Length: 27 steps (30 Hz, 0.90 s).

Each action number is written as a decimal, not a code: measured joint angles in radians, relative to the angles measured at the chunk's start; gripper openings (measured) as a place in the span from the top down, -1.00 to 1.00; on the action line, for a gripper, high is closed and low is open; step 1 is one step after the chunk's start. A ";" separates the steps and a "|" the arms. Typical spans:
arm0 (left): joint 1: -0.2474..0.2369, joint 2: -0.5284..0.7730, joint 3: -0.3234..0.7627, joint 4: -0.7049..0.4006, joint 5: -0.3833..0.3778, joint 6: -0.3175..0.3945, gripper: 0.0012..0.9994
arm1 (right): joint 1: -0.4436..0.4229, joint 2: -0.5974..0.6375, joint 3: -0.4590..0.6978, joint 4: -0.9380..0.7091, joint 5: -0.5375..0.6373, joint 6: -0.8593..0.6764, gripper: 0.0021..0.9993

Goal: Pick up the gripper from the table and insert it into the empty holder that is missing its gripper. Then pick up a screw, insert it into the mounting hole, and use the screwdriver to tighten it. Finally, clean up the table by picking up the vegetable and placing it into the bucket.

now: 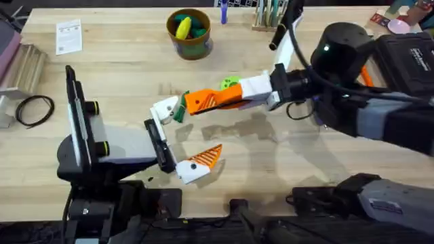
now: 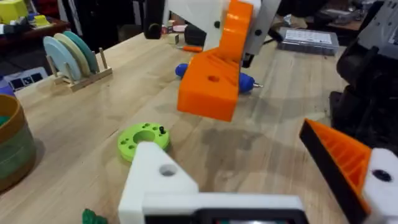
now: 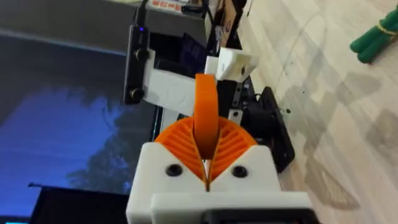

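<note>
Roughly at the far left of the surface (image 1: 122, 74) lie a coiled black cable (image 1: 34, 109) and, farther back, a white printed card (image 1: 68, 36). Next comes the left gripper (image 1: 182, 135), reaching in from the lower left with its two fingers spread wide and holding nothing. Its rear finger is the empty holder (image 1: 165, 108), a bare white block. Its front finger (image 1: 202, 161) carries an orange ribbed pad. The vegetable (image 1: 179, 114) lies on the wood just beside the empty holder, on its right. Whether the two touch cannot be told. At the back edge, a little right of that, the bucket (image 1: 191, 47) stands upright with yellow, green and blue pieces inside.

In the middle, the loose orange gripper piece (image 3: 205, 111) hangs above the surface, its tip close to the empty holder but apart from it. It is pinched between the orange pads of the right gripper (image 1: 227, 99), which reaches across from the right and is clamped on it. A bright-green disc (image 1: 229, 84) lies flat just behind that gripper. In the left wrist view the screwdriver (image 2: 247, 81) lies on the surface beyond the held piece, partly hidden by it.
</note>
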 joint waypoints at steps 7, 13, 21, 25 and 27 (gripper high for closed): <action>0.000 0.000 0.000 0.000 0.000 0.000 -0.97 | 0.007 0.145 0.000 0.297 -0.096 0.118 0.99; 0.000 0.000 0.000 0.000 0.000 0.000 -0.97 | 0.027 0.247 0.000 0.383 -0.137 0.209 0.99; 0.000 0.000 0.000 0.000 0.000 0.000 -0.97 | 0.042 0.306 0.000 0.407 -0.145 0.236 0.99; 0.000 0.000 0.000 0.000 0.000 0.000 -0.97 | 0.042 0.309 0.000 0.412 -0.148 0.236 0.99; 0.000 0.000 0.000 0.000 0.000 0.000 -0.97 | 0.042 0.319 0.000 0.415 -0.148 0.237 0.99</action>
